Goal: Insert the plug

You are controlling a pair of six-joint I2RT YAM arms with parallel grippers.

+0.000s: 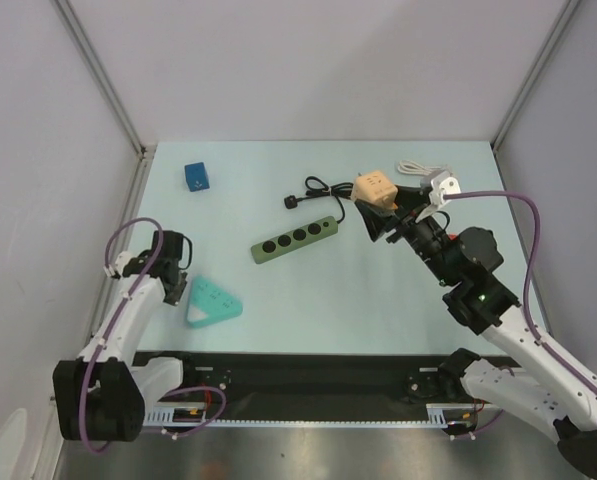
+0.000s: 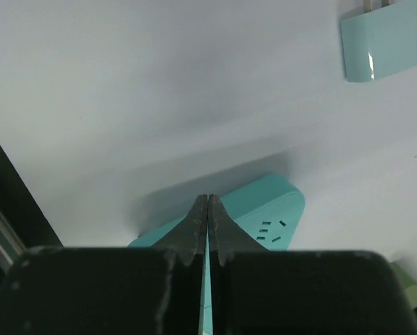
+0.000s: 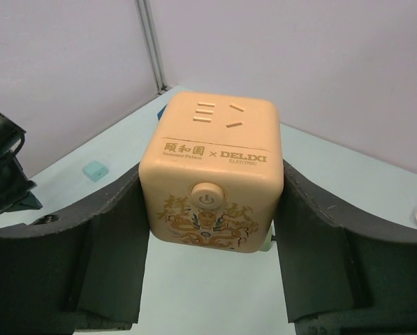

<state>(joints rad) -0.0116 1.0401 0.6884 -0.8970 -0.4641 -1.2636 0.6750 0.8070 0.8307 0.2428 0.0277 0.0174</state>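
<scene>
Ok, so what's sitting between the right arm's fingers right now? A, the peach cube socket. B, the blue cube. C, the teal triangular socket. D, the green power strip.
A: in the right wrist view the peach cube socket sits squeezed between the right fingers, while the green power strip, blue cube and teal triangular socket all lie on the table.
</scene>
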